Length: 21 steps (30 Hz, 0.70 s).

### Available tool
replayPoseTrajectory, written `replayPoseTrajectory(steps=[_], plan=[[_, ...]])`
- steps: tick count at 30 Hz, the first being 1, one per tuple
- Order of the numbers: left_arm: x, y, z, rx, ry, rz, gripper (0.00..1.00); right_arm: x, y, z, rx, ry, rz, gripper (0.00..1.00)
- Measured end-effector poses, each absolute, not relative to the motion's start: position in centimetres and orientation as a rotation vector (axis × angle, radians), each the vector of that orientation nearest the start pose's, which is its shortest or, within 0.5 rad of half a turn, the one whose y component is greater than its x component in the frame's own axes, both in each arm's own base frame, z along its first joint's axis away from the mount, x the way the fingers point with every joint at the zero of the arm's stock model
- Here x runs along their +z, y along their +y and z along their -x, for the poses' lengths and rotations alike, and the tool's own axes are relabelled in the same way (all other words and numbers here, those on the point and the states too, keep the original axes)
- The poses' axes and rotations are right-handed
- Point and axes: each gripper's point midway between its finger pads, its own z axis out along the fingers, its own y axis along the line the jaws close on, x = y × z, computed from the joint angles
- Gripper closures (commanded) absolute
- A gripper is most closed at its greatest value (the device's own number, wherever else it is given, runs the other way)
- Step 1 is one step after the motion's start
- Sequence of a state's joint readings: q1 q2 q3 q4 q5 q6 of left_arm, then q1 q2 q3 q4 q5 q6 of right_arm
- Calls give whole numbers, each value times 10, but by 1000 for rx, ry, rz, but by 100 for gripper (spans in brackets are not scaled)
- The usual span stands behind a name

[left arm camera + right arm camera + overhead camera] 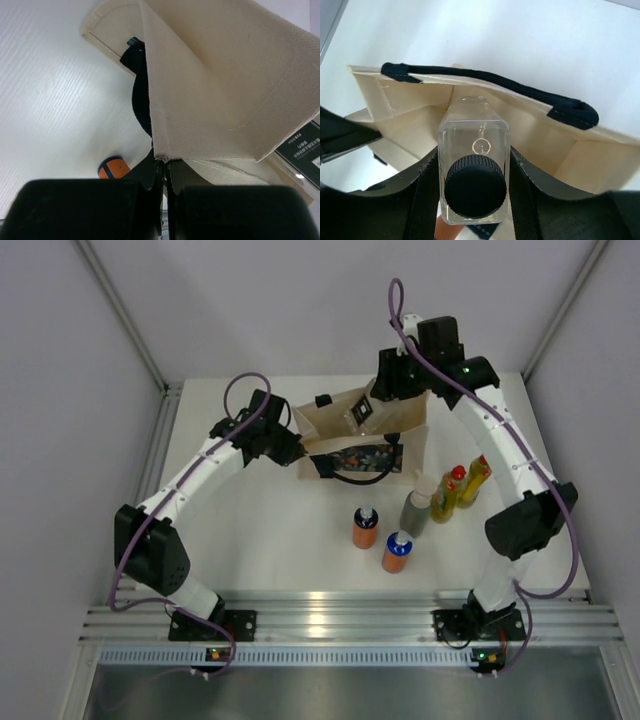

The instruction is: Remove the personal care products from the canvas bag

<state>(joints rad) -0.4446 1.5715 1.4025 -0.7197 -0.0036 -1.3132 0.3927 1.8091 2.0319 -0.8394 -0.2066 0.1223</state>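
The right gripper (pixel 474 167) was clamped on the pale bottle (pixel 475 125) with the dark cap, one finger against each flat side and the cap toward the wrist camera. The bottle's far end pointed into the open mouth of the canvas bag (pixel 410 105); whether it was clear of the rim could not be told. Around it inside, only bare canvas walls and folds showed. The left gripper (pixel 163 170) was closed tight on a corner seam of the bag's top edge, pinching the cloth at the bag's left end.

The bag stood at the back middle of the white table (pixel 250 540), its floral panel facing the arms and a black handle (pixel 485 80) lying along the far rim. In front of it, right of centre, five bottles stood upright: two orange bottles (pixel 365 528) nearest the arms, a grey-green bottle (pixel 417 508) behind them, and two yellow bottles (pixel 447 493) just beside the right arm (pixel 505 455).
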Motion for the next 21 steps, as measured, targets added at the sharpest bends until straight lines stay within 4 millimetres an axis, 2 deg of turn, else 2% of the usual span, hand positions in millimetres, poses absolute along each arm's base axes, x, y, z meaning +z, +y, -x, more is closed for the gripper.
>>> replayPoseTrajectory(steps=[8, 13, 16, 17, 21], plan=[[197, -214, -365, -699, 2362, 1098, 100, 345, 216, -408, 530, 2119, 411, 100], [202, -213, -368, -706, 2350, 1096, 99, 381, 209, -390, 551, 2056, 375, 100], [207, -214, -370, -714, 2341, 1084, 83, 410, 202, -377, 555, 1994, 347, 100], [209, -213, -372, -714, 2335, 1075, 67, 420, 200, -373, 558, 1970, 339, 100], [222, -214, -377, -732, 2314, 1037, 46, 450, 186, -354, 561, 1896, 300, 100]])
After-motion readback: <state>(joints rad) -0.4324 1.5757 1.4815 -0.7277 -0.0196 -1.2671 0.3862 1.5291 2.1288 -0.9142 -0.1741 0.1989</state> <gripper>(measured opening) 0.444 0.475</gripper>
